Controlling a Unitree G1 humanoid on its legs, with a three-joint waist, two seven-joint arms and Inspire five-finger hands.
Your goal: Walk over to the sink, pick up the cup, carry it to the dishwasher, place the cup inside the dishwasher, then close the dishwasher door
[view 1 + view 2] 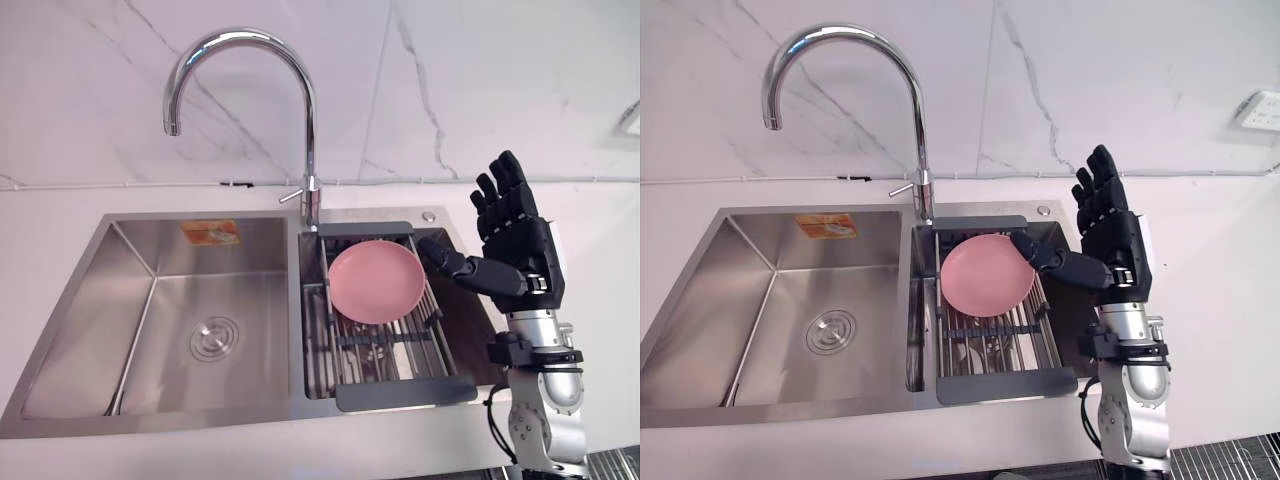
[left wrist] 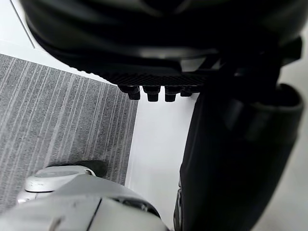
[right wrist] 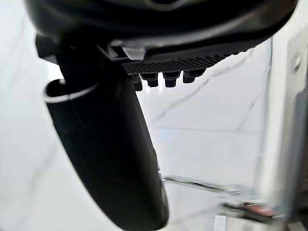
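white marbled wall [image 1: 480, 80] above pale counter [image 1: 40, 230], grey ribbed floor [image 2: 57, 120].

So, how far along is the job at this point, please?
Done: the robot is at the sink. In hand: the right hand, open, hovers with its thumb by the pink dish on the rack; nothing is held. The left hand idles open near the floor. Left: grasp, carry, load the dishwasher, close its door.
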